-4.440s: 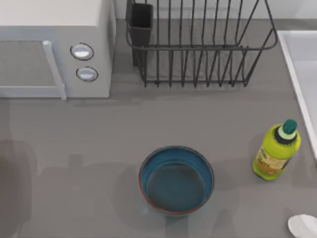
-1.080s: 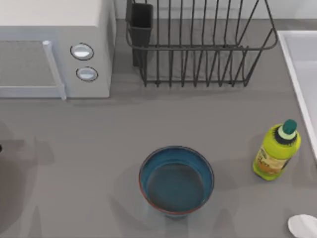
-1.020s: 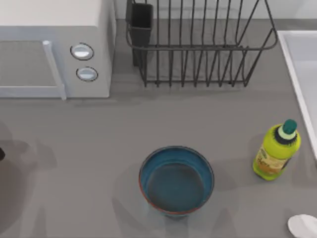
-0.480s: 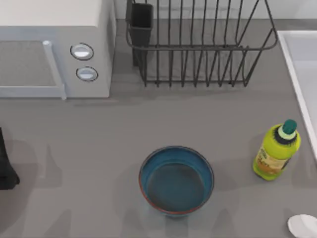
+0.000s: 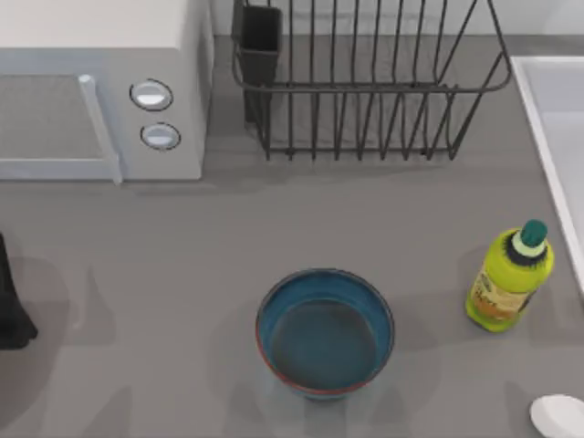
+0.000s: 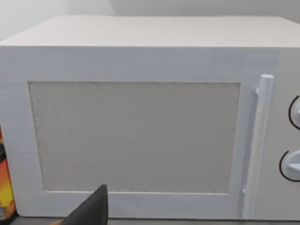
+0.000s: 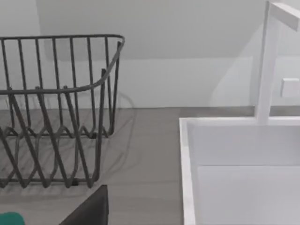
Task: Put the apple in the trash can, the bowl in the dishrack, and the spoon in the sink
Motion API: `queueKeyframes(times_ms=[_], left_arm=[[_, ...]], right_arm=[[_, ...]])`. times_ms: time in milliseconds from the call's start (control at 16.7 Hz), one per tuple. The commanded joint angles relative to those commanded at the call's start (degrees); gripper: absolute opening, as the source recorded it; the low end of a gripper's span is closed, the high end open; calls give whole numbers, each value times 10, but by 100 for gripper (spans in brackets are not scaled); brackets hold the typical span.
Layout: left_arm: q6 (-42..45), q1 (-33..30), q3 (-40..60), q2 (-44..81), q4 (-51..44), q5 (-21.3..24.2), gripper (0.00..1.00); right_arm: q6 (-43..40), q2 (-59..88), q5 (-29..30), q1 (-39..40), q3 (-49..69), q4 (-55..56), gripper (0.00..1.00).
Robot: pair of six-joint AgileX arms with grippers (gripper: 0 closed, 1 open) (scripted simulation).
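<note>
Grey desk (image 5: 182, 237) carries 1 of each item, largest first. 1 white microwave (image 5: 100, 87) at back left, 2 round knobs on its front. 1 dark wire dishrack (image 5: 365, 91) at back centre, 1 black utensil cup at its left corner; nothing seen in it. 1 sink (image 5: 557, 119) along right edge, white raised rim; right wrist view shows basin (image 7: 243, 173) w/ pale wall behind. 1 bowl (image 5: 325, 331), teal, upright on desk front of centre, well apart from rack. 1 yellow-green bottle (image 5: 509, 278) w/ green cap, right of bowl, near sink rim. 1 spoon (image 5: 558, 416), white head at front right corner, on desk.

Left arm (image 5: 11, 301): dark shape at left edge of desk; jaws' opening: cannot tell. Left wrist cam faces microwave door (image 6: 136, 136).
</note>
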Motion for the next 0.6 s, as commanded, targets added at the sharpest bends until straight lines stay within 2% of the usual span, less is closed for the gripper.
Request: queueKeyframes(times_ms=[240,600], left_arm=[[0,0,0,0,0,0,100],[0,0,0,0,0,0,100]], right_arm=[[76,132,4,96,126,-95,100],[222,474,2,262,397,-313,100]])
